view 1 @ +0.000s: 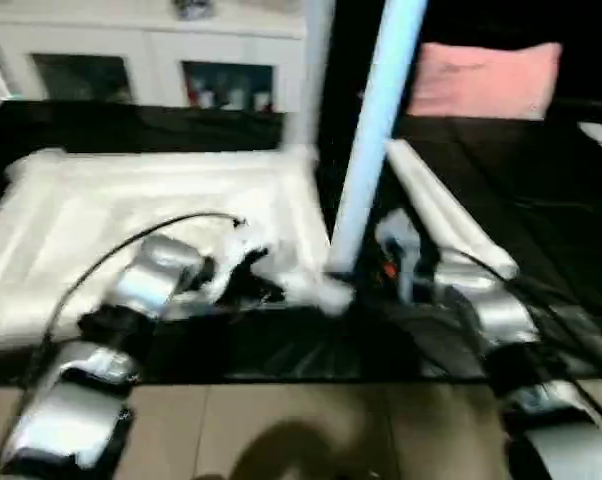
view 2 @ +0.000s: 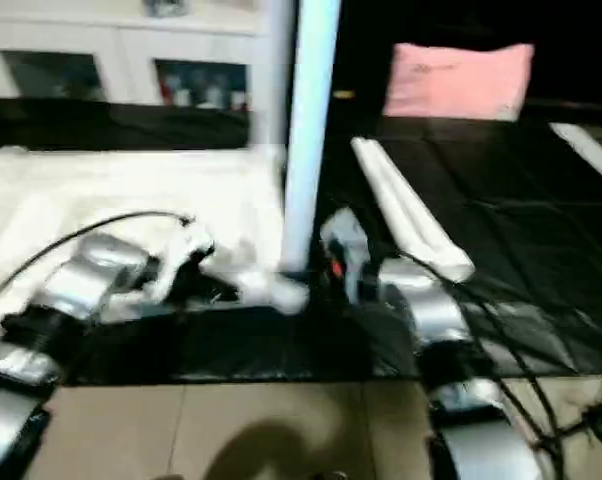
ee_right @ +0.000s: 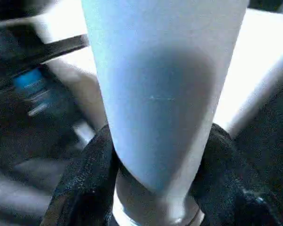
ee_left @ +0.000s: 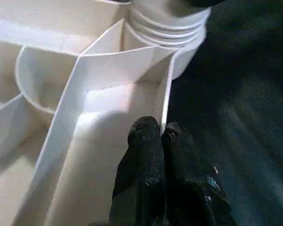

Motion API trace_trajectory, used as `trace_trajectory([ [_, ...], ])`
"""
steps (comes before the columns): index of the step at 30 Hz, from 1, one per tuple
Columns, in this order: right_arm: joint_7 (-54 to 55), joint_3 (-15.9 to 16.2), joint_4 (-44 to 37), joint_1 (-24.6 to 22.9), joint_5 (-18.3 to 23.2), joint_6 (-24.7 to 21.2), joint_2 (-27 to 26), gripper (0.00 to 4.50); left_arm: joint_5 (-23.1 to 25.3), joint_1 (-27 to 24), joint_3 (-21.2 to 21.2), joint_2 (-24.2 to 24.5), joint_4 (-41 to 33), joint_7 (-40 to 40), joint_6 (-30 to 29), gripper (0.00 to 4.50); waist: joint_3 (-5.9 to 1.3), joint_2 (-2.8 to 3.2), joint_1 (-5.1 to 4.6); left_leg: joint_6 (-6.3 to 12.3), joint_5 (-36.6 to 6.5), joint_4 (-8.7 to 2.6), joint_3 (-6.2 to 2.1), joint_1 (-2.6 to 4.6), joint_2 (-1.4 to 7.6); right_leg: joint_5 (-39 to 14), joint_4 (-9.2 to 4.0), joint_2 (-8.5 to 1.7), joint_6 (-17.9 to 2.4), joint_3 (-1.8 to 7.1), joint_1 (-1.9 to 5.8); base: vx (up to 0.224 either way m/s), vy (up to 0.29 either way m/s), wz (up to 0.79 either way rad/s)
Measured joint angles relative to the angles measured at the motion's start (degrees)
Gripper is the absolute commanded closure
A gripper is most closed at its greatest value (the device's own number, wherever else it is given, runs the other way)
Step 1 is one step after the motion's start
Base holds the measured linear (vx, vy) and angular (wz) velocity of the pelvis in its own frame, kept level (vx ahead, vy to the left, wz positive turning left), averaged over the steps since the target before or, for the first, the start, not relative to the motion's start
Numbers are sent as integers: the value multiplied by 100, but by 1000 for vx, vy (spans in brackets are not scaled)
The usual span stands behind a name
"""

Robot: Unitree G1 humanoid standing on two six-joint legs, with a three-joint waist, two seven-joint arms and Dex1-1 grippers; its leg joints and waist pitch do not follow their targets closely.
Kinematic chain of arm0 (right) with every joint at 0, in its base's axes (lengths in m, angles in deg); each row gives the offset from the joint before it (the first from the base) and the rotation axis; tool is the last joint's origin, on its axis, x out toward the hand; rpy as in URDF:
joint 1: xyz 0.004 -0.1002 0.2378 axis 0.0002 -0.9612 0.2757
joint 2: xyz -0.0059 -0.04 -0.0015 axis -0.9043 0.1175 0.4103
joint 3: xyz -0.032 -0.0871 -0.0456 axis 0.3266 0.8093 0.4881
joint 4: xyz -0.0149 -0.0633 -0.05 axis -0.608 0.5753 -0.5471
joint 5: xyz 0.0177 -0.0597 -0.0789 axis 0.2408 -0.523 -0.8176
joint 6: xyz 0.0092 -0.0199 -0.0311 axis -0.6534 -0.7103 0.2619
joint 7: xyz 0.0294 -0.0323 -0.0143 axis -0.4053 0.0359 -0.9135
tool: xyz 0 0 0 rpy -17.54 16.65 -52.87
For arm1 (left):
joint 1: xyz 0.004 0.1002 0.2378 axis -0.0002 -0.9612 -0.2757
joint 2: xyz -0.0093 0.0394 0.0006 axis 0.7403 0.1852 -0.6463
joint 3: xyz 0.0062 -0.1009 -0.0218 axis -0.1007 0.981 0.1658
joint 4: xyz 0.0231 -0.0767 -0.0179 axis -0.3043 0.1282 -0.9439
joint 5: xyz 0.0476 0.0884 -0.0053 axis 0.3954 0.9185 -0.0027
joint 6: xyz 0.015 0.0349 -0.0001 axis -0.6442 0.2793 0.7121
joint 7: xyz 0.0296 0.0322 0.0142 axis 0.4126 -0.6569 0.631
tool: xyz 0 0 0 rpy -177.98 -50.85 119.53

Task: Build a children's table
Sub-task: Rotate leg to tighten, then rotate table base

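The top (view 1: pixel 131 215) lies upside down on the black floor, ribs up. One leg (view 1: pixel 376 130) stands upright in its near corner socket (ee_left: pixel 172 28), held by the right claw (ee_right: pixel 155 155), closed around the tube. The left claw (ee_left: pixel 161 136) pinches the rim beside that socket. Spare legs (view 1: pixel 446 215) lie near. If the tube tilts, it may jam or pop out.
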Motion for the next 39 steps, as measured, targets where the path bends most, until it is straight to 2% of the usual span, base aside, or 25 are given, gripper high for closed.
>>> trace_trajectory([
  [2,449,-122,234,170,-37,-25,-168,250,-53,18,152,-146,34,-306,-183,450,1,-3,-47,2,0,-2,-6,-6,1,1,-24,1,1,-14,-4,0,0,0],
  [4,1288,-216,778,594,-101,-41,-457,250,-70,165,369,-360,236,-892,-388,450,1,-15,-112,4,2,-1,-11,-12,1,1,-37,2,1,-19,-8,0,0,0],
  [9,2202,-314,1301,969,-113,50,-690,250,-103,327,552,-630,470,-1509,-467,450,2,-47,-130,15,5,-1,-11,-28,-4,2,-50,1,1,-7,-8,0,0,0],
  [12,2983,-558,1683,1302,-245,60,-961,250,-21,494,561,-788,609,-1965,-465,450,9,-60,-122,15,5,-4,-11,-37,-3,29,-42,1,-1,-1,-16,0,0,0],
  [15,3177,-619,1712,1343,-283,67,-1018,250,-3,512,576,-841,613,-2059,-458,450,4,-69,-101,16,1,-25,-10,-34,-3,42,-29,1,-4,2,-15,0,0,0],
  [17,3175,-655,1712,1345,-274,83,-1019,196,2,513,570,-840,611,-2059,-418,450,4,-69,-85,16,2,-39,-8,-29,-3,40,-18,1,-7,4,-17,0,0,0],
  [19,3160,-720,1743,1343,-222,141,-1030,182,36,512,524,-836,611,-2059,-320,450,4,-69,-66,18,3,-46,-8,-30,-2,42,-14,2,-20,4,-23,0,0,0],
  [22,3158,-762,1780,1309,-99,211,-1080,162,145,511,472,-800,614,-2092,-167,450,7,-72,-88,16,3,-45,-3,-31,-2,41,-14,2,-17,6,-28,0,0,0],
  [23,3158,-779,1795,1308,-55,219,-1082,138,192,508,432,-791,626,-2092,-78,450,8,-73,-94,16,3,-44,-2,-31,-2,38,-15,2,-12,7,-28,0,0,0],
  [28,3051,-784,1748,1181,-43,431,-1071,109,258,509,295,-768,755,-2090,327,450,11,-73,-80,15,3,-43,-2,-32,-1,39,-14,2,-10,7,-27,0,0,0],
  [33,2521,-765,871,480,-35,549,-811,68,310,597,237,-836,1005,-2100,702,450,16,-77,28,16,3,-44,0,-41,-1,39,-18,1,-10,9,-32,0,0,0],
  [39,2283,-738,-178,-95,212,331,-534,24,413,673,235,-883,1275,-2248,1147,450,27,-78,62,19,5,-44,1,-41,-2,37,-17,1,-4,9,-32,0,0,0],
])
